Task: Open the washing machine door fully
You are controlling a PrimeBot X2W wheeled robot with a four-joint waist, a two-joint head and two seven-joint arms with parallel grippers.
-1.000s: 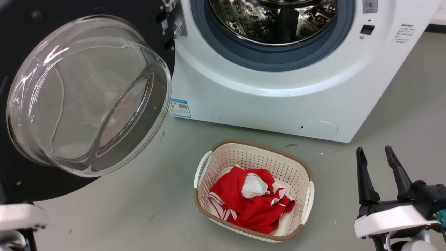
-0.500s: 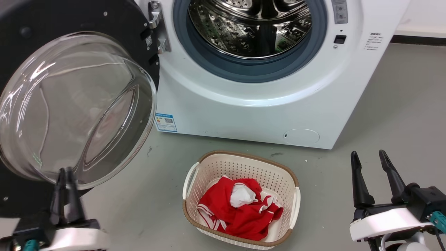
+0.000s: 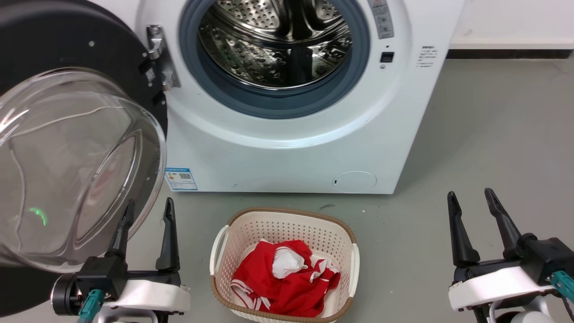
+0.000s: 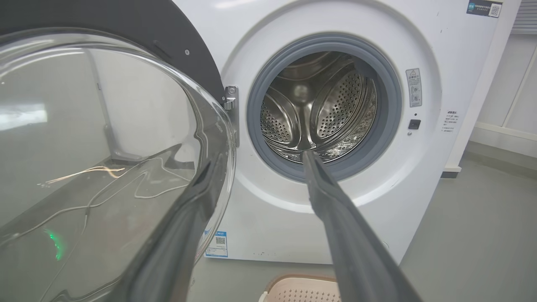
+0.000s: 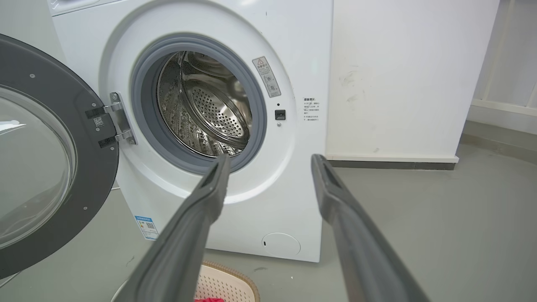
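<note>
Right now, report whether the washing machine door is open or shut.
Open: the washing machine door hangs swung out left on its hinge, leaving the drum fully exposed.

The washing machine door (image 3: 76,148) has a glossy black rim around clear, colourless glass with a small green glint. The washing machine (image 3: 287,157) is white, with a grey-blue rubber ring (image 3: 278,105) around a silver drum (image 3: 251,58) dotted with small holes, and a blue-and-white sticker (image 3: 180,179). The basket (image 3: 287,226) is cream, patterned with holes, with a brown rim; the cloth (image 3: 291,294) in it is red with white stripes. The floor (image 3: 484,134) is plain grey. The left gripper (image 3: 149,202) and right gripper (image 3: 469,193) have black fingers.
</note>
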